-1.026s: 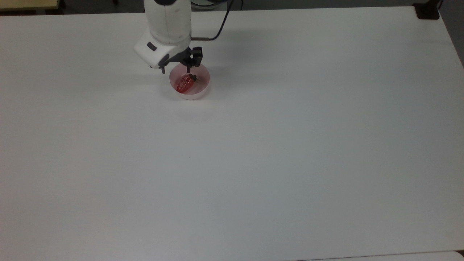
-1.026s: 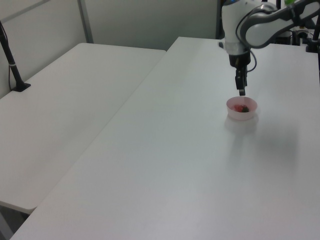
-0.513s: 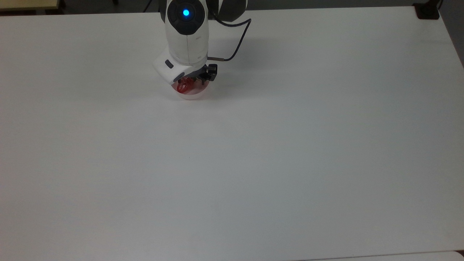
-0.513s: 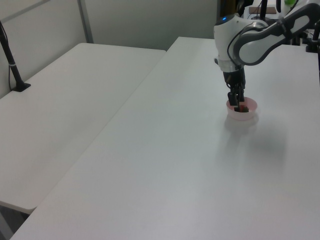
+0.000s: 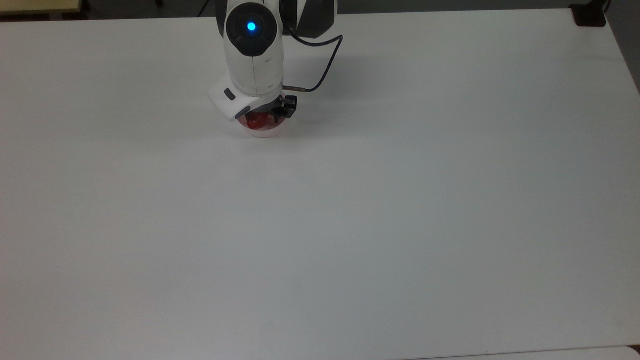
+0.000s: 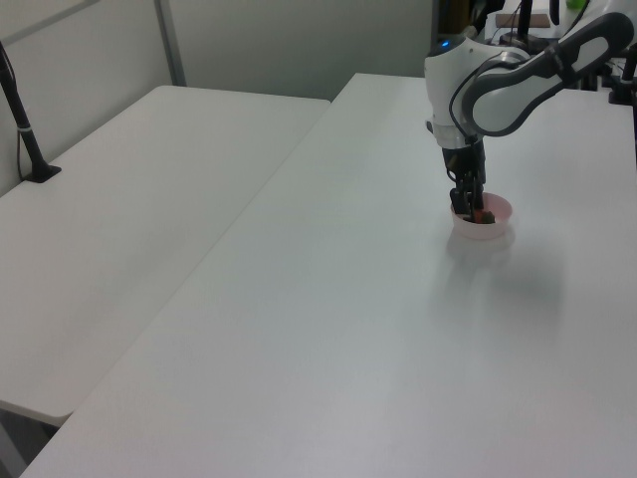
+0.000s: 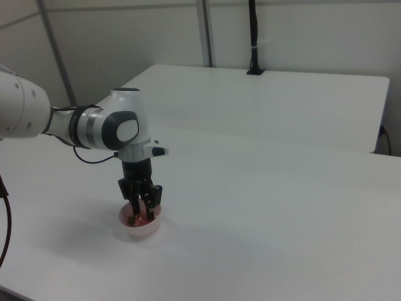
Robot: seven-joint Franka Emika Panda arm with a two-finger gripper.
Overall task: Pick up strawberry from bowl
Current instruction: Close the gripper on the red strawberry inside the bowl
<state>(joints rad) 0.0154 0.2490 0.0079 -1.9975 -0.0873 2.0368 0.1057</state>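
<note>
The right view shows the gripper (image 7: 141, 213) reaching into the bowl (image 7: 139, 229), fingers spread either side of the strawberry (image 7: 140, 219); in the top view the arm (image 5: 251, 55) hides most of it. The bowl sits toward twelve o'clock on the table (image 5: 380, 210), whose surface lies open all round.

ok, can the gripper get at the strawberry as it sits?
Probably yes. The gripper is already down inside the bowl, its fingers spread around the strawberry, with nothing else in the way.
</note>
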